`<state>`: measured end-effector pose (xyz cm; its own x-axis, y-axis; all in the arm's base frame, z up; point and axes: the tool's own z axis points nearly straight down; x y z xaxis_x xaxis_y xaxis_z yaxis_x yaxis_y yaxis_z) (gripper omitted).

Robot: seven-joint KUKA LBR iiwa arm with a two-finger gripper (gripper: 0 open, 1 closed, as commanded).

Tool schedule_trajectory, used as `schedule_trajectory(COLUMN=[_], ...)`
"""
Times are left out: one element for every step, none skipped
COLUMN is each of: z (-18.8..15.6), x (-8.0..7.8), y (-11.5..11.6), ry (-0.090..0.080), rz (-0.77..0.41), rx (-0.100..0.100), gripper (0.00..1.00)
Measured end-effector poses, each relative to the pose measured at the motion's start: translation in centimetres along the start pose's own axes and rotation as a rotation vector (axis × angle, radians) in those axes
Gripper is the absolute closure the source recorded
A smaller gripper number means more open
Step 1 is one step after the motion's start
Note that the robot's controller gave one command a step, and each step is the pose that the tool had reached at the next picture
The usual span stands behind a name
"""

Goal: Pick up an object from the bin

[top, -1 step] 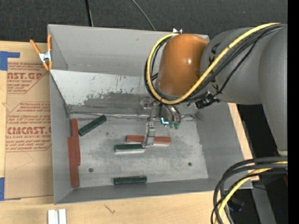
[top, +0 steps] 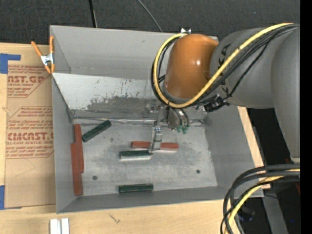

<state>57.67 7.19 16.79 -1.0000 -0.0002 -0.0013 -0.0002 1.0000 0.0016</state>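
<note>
At centre of grey metal bin: gripper low over middle of flat red rectangular bar, dark green bar just beside. Mid-length position likely chosen for balanced lift. Whether gripper spread or pinching bar: cannot tell.

The red-brown bar is a slim, straight, flat stick. It lies flat near the centre of the floor of the bin, with its long axis running left to right, almost level. Its middle section is hidden under the gripper.
</note>
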Motion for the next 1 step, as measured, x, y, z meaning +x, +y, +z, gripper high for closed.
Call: schedule_trajectory(z=[6.72], x=[-0.15], y=[-5.26], ry=[-0.004], rz=[-0.105], rx=[0.001], gripper=[0.0])
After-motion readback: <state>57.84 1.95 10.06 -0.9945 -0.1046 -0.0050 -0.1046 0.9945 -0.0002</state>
